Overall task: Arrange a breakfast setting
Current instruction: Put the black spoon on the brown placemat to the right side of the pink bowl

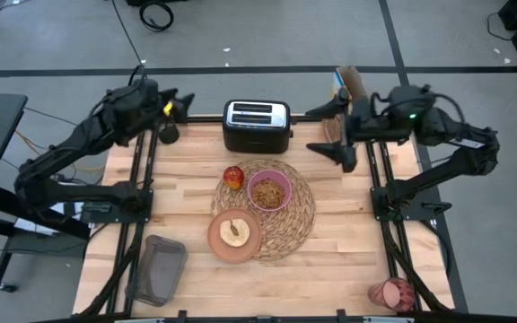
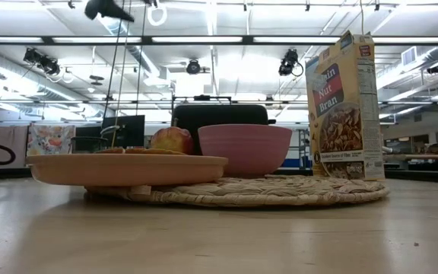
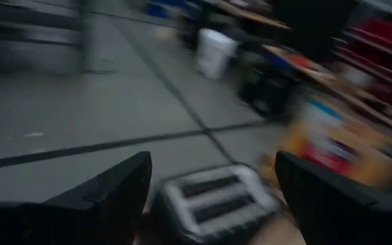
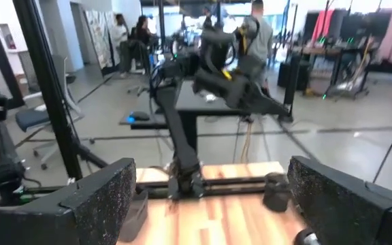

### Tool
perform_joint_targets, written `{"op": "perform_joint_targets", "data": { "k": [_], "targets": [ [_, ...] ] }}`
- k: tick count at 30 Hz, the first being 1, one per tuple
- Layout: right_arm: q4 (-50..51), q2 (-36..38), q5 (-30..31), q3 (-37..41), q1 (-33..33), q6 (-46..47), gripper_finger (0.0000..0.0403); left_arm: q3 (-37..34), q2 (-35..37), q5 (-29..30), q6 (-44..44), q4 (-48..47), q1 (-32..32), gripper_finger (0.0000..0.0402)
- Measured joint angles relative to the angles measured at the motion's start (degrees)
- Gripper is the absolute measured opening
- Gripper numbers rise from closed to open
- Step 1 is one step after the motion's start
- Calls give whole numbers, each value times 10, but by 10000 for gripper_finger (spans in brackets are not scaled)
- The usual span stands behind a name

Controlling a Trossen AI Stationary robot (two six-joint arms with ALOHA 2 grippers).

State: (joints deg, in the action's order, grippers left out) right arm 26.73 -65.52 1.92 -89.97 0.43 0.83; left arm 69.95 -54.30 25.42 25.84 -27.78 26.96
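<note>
High view only: pink tumbler (image 1: 391, 293) at table's (image 1: 348, 251) corner, off placemat (image 1: 294, 220).

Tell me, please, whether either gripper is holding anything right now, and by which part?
Nothing is held. The left gripper and the right gripper are both open and empty, raised near the table's far corners.

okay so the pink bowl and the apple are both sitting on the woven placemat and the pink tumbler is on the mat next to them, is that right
Not quite. The pink tumbler is not on the woven placemat; in the high view it stands alone near the table's front right corner, far from the mat. The rest holds: the pink bowl sits on the mat and the apple rests at its edge.
</note>
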Motion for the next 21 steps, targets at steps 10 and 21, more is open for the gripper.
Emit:
{"op": "perform_joint_targets", "data": {
  "k": [10, 21],
  "targets": [
    [7, 44, 2, 0, -35, -69, 384, 4, -80, 69, 21, 41, 89, 319],
    [12, 48, 36, 0, -98, -139, 384, 171, -237, 216, -30, -51, 61, 318]
  ]
}}
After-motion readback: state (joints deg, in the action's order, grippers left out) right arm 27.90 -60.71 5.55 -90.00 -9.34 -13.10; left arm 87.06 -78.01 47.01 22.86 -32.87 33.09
